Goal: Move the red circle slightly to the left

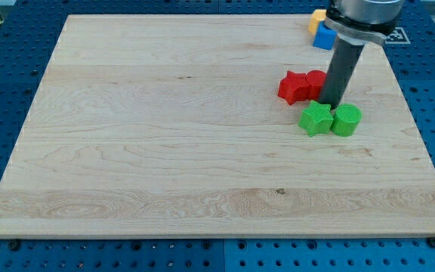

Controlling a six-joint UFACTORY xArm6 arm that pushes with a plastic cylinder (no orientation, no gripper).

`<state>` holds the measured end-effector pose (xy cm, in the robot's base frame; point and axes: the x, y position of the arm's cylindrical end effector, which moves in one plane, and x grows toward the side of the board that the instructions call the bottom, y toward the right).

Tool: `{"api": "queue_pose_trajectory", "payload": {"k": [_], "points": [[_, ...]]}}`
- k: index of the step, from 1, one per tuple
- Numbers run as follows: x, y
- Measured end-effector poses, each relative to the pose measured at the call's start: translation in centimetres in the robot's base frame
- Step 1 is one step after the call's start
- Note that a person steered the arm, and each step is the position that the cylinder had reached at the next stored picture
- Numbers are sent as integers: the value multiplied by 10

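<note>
- While my tip [329, 103] rests on the tabletop [165, 151], it stands in a tight cluster of blocks in the upper right part of the board, just beside the red circle [317, 80] on that block's right and lower side.
- The red circle lies just up and to the view's left of my tip, partly hidden behind the dark rod, so its full outline cannot be made out.
- Touching the circle's left side is a red star-shaped block [293, 87]; the two reds sit shoulder to shoulder.
- Just below my tip sit a green star-shaped block [316, 119] and a green round block [346, 120], side by side, with the tip above the gap between them.
- There is no pincer on this arm, only the straight rod, so nothing opens, closes or grips.
- The relation that matters: the circle is on the left of the tip, so a push toward the view's left would carry it the right way.
- My judgement is that the red star would be shoved along with it, since it blocks that path.
- A blue block [324, 38] and an orange one [318, 18] lie touching each other at the top right corner.
</note>
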<state>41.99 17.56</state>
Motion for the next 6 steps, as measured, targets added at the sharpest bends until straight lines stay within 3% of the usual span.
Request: {"api": "queue_pose_trajectory", "payload": {"k": [3, 4, 6], "points": [[-65, -17], [-66, 12], [-97, -18]]}}
